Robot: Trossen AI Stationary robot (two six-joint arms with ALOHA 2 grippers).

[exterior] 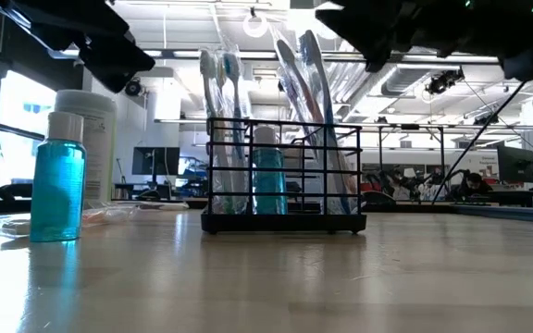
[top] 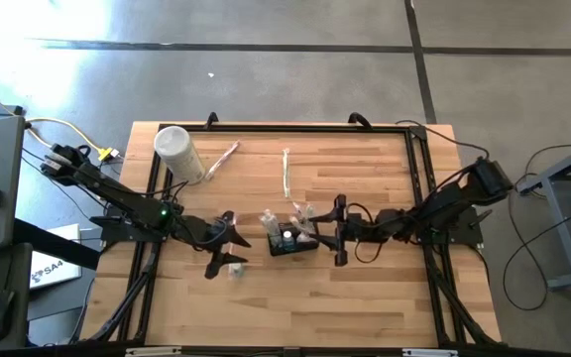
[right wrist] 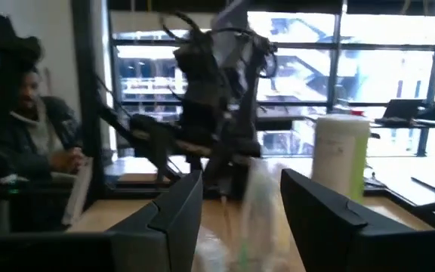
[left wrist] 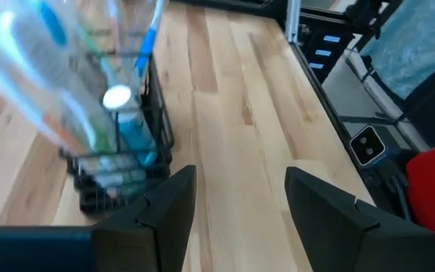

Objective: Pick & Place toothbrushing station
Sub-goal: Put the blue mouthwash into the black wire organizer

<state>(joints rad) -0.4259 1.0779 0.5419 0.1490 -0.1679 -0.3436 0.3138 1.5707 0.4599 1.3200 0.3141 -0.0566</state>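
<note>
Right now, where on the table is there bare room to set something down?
The front strip of the table is bare, and so is the right side behind the right hand. It is crowded mid-table around the toothbrushing station, between both hands; the left hand hovers by a small bottle. The white canister and wrapped toothbrushes take the back left.

Two dark fingers (right wrist: 180, 219) of the right gripper (right wrist: 240, 219) stand apart. At two o'clock stands a tall white cylindrical canister (right wrist: 340, 155). At nine o'clock sits a person (right wrist: 29, 143).
</note>
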